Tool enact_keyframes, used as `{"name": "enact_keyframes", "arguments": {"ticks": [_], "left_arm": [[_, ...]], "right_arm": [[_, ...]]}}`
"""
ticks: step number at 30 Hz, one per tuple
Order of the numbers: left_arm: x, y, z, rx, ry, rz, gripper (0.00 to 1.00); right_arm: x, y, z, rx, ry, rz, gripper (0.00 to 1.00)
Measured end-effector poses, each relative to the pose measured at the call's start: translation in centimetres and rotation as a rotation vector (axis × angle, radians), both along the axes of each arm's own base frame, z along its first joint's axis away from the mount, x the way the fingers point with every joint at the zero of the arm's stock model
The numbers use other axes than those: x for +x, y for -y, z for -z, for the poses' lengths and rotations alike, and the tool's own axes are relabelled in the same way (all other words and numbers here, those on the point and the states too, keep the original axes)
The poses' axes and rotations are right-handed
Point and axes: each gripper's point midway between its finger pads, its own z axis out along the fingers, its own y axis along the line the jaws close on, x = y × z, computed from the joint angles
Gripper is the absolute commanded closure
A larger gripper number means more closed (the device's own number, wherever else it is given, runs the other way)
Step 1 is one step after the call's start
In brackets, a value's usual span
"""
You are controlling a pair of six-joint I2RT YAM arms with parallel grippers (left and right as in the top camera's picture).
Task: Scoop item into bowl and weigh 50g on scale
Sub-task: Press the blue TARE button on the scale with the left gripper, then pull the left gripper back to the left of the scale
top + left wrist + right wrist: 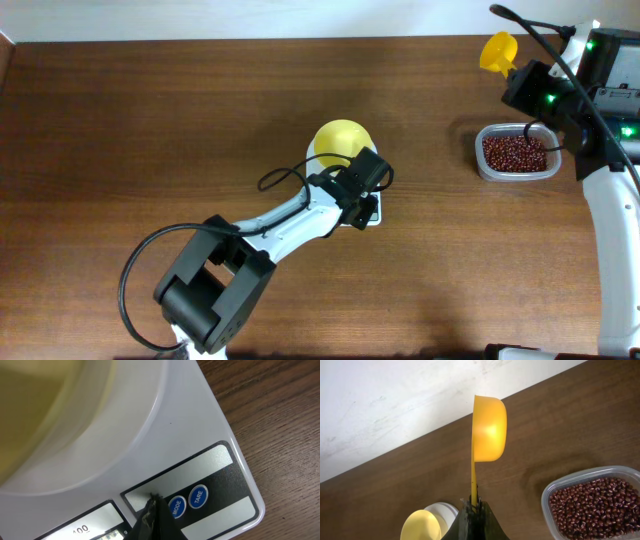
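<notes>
Beans (515,153): where do they lie?
— Heaped in the clear tub (480,165) at the right of the overhead frame, just below the scoop (498,50).
— Who has the scoop?
— The right gripper (475,507), clamped tight on the handle, which runs straight out from it. That arm is far nearer the beans.
— And the left gripper (152,507)?
— Closed on nothing, tip at the scale (200,425) panel beside the MODE button (176,505). The bowl (340,140) sits on the scale, mid-tabletop (150,120).
</notes>
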Motion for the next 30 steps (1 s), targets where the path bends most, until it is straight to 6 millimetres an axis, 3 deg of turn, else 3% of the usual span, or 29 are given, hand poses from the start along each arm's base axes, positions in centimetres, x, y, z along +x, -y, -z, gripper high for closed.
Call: {"name": "enact_keyframes", "arguments": {"ticks": [30], "left_arm": [[-0.45,-0.31,0.71,0.060,-0.050,0.002,1.00]], "right_arm": [[-0.01,0.00,0.01,0.000,0.000,0.000,0.96]]}}
